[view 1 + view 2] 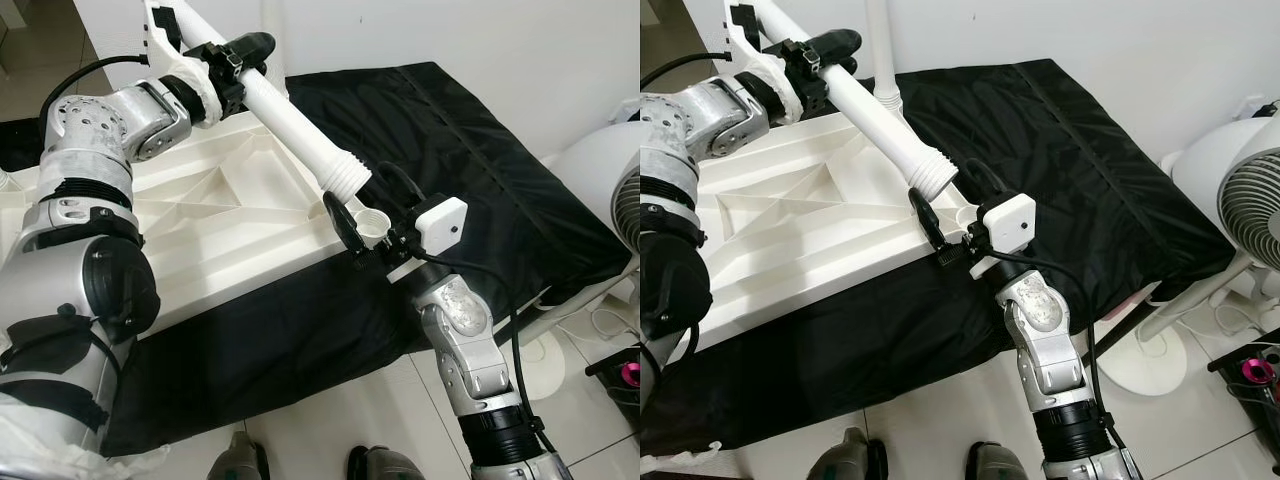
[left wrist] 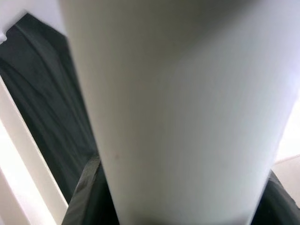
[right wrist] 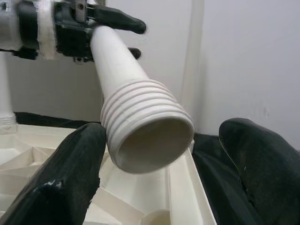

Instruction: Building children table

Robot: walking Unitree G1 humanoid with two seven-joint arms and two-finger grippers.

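One table leg (image 1: 300,125) clamped in my left gripper (image 1: 232,62); right gripper (image 1: 362,228), fingers apart, guards the socket (image 1: 373,222) mid-frame. Tilted threads could cross-thread, I reckon.

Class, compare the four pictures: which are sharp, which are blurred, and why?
Both eye views: sharp, evenly lit. Left wrist view: the table leg sits so close it is a soft, featureless blur. Right wrist view: the leg's threaded end is crisp, while the right gripper fingers are near and soft.
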